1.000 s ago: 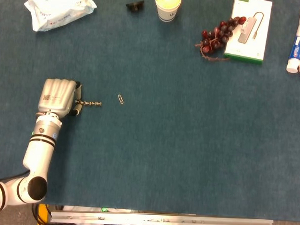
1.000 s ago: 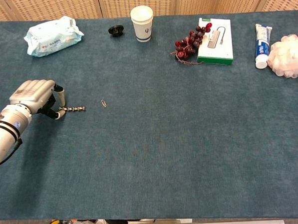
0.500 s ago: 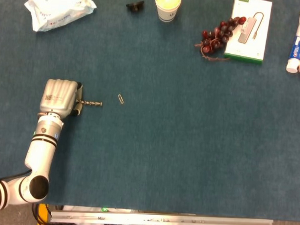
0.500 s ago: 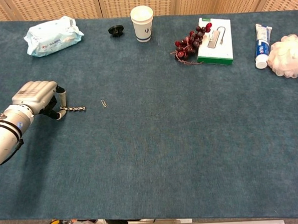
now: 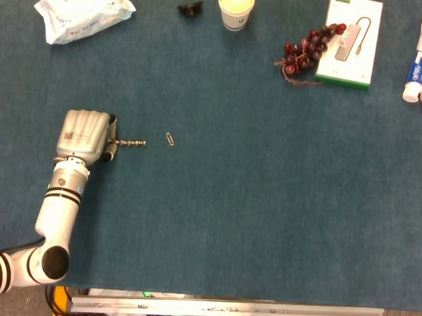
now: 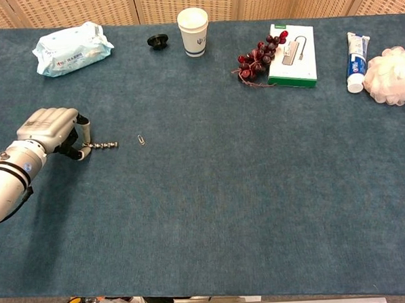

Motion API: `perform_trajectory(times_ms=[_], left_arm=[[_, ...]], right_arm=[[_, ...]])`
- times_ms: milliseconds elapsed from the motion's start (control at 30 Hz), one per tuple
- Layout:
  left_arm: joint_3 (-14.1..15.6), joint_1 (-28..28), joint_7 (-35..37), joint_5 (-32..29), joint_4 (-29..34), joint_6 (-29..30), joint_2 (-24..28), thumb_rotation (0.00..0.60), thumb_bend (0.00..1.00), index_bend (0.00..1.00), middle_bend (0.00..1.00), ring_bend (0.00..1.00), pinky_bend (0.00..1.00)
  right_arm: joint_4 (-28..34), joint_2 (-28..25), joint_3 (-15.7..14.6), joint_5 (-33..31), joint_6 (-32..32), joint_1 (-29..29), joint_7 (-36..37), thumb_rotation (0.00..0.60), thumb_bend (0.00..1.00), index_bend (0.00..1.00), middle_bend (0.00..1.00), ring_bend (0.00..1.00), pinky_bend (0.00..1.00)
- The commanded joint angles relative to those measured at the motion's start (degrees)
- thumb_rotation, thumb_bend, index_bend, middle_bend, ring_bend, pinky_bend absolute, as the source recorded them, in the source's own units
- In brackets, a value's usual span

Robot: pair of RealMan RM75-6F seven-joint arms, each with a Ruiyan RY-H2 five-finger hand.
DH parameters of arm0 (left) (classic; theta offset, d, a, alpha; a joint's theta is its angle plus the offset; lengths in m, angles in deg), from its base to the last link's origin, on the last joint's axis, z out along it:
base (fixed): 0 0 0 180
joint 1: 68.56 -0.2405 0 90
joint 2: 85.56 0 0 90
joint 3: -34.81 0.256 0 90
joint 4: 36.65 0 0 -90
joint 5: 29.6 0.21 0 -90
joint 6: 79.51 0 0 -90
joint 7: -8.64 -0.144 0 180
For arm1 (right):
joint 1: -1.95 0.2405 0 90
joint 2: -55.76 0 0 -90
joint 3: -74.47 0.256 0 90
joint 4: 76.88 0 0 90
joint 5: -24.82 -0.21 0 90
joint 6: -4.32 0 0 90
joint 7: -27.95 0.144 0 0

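Holding the small metal chain by its near end, your left hand has crept slightly forward and rightward since a second ago, fingers curled tight on it; the chain's free end now lies closer to the paper clip (not touching). Your right hand is out of both views. The blue cloth table carries a wipes pack, paper cup, grapes and boxed adapter; wicker panels stand behind.
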Motion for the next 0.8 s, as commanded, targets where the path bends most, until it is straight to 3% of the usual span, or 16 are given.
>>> perform_trajectory(times_ms=[33, 800], left_arm=[[0.1, -0.1, 0.3, 0.7, 0.6, 0.5, 0.4, 0.600, 0.37, 0.59, 0.92, 0.93, 1.00], [1.6, -1.7, 1.7, 9.6, 11.5, 6.3, 8.1, 0.600, 0.37, 0.60, 0.93, 0.94, 1.00]], right_arm=[[0.0, 0.0, 0.0, 0.1, 0.0, 0.0, 0.0, 0.600, 0.30, 0.39, 0.39, 0.40, 0.51], [-0.6, 0.3, 0.2, 0.5, 0.4, -0.1, 0.8, 0.600, 0.30, 0.39, 0.39, 0.40, 0.51]])
